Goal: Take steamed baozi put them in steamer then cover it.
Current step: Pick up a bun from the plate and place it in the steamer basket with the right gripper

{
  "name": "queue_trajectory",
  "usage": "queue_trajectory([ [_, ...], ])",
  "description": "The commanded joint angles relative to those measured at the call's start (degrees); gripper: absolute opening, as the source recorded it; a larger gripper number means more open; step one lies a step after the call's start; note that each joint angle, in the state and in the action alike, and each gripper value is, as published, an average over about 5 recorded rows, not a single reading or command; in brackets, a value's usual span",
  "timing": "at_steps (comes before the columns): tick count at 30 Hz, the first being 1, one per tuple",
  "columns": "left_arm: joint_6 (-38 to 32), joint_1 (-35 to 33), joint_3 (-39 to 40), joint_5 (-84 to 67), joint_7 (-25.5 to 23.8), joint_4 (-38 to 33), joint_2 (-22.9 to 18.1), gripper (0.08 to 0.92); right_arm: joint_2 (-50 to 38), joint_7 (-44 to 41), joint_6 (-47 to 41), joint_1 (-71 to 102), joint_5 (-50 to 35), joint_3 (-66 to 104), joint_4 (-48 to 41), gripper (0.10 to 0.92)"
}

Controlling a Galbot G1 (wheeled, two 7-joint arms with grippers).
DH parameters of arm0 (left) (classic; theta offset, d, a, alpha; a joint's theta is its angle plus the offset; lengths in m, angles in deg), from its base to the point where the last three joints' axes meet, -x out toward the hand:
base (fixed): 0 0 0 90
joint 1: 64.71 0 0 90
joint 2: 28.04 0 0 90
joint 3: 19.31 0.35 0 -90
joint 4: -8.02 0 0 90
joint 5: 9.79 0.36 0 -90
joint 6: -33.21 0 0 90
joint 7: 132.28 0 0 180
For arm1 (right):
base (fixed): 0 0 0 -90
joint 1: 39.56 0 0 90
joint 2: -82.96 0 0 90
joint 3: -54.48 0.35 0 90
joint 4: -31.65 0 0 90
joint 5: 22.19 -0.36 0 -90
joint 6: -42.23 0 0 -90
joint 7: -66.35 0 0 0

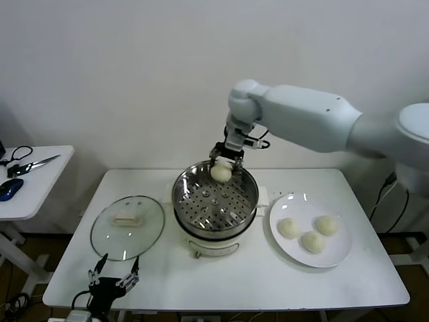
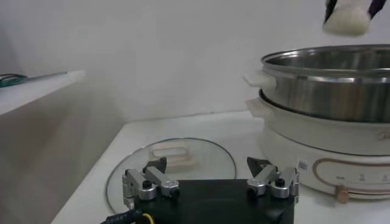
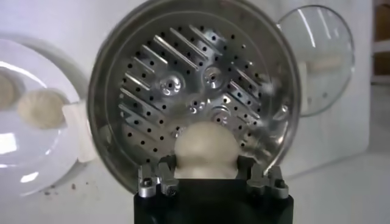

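- Your right pincer [image 1: 223, 159] was over the far rim of the steamer [image 1: 215, 199], pinching one bun [image 1: 220, 172] between its fingers.
- From the right wrist, that bun [image 3: 206, 149] showed clamped between the two jaws, above the perforated tray [image 3: 189, 91]; the tray itself carried no bun.
- From the left wrist, the held bun [image 2: 346, 21] hung clear above the steamer's rim [image 2: 329, 61], not touching it.
- The steamer stood at the middle of the counter [image 1: 221, 275], its steel pot on a cream base [image 2: 323, 146] with side handles.
- Three more buns [image 1: 308, 233] lay on the white plate [image 1: 338, 253], on the counter just to the right of the steamer; they sat close together, apart from the steamer.
- The glass lid [image 1: 127, 227] lay flat on the counter to the left of the steamer, handle up, off the pot.
- Your left pincer [image 1: 114, 276] was low at the near edge of the counter, just before the lid, fingers spread and holding nothing.
- A side table [image 1: 30, 191] to the left carried scissors [image 1: 33, 164] and a blue object [image 1: 10, 188], well apart from the work.
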Motion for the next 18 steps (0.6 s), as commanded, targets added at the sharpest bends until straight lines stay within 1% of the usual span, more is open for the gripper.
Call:
queue_trajectory([
  [1, -0.1, 0.0, 0.0, 0.0, 0.0, 0.0, -0.1, 0.823, 6.8, 0.7, 5.7, 7.5, 9.7, 3.5, -11.6, 0.662],
  [18, -0.6, 0.4, -0.2, 0.0, 0.2, 0.9, -0.1, 0.823, 9.5, 2.2, 7.3, 11.3, 14.3, 8.2, -20.2, 0.671],
])
